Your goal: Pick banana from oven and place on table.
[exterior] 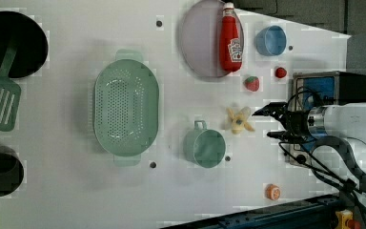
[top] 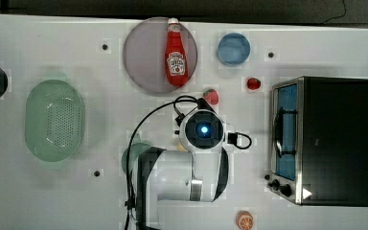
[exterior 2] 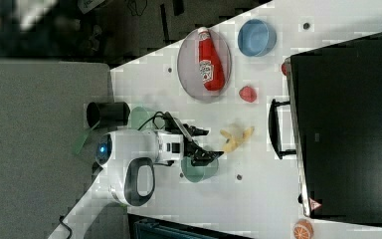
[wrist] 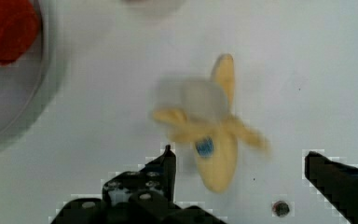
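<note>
The banana (exterior: 239, 120) lies on the white table (exterior: 66, 191), its pale peel strips splayed out, between the green cup and the oven (exterior: 324, 86). In the wrist view the banana (wrist: 214, 140) looks blurred and rests on the tabletop, touching neither finger. My gripper (exterior: 271, 122) is open, fingers spread wide, just on the oven side of the banana in the left view. In the right view the gripper (exterior 2: 205, 144) sits beside the banana (exterior 2: 236, 138), in front of the oven (exterior 2: 348, 124). The arm's wrist (top: 202, 129) covers this spot in the top view, left of the oven (top: 326, 139).
A green cup (exterior: 205, 147) stands close to the banana. A strawberry (exterior: 251, 83), a ketchup bottle (exterior: 230, 37) on a grey plate (exterior: 198, 43) and a blue bowl (exterior: 270, 40) lie further off. A green colander (exterior: 126, 109) and an orange slice (exterior: 272, 192) are also on the table.
</note>
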Available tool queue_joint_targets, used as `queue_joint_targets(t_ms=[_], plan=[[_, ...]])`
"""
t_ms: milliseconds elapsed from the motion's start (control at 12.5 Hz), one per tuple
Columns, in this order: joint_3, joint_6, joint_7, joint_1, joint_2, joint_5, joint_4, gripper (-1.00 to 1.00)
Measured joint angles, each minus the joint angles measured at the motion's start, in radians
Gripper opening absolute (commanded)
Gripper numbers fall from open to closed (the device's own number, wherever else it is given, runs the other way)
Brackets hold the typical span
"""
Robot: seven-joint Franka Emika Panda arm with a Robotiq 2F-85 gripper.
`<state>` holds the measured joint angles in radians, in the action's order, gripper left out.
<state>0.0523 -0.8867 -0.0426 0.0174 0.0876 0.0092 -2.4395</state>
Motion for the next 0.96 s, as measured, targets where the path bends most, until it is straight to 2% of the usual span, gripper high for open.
queue_joint_targets(t_ms=[320,560,800,960], plan=[[0.011,0.023,-0.001,0.011,-0.090,0.006,0.055,1.00],[0.014,0.282,-0.002,0.006,-0.212,0.001,0.197,1.00],[0.025,0.564,-0.003,0.022,-0.303,-0.035,0.416,1.00],[0.022,0.663,-0.003,0.003,-0.352,0.000,0.515,1.00]])
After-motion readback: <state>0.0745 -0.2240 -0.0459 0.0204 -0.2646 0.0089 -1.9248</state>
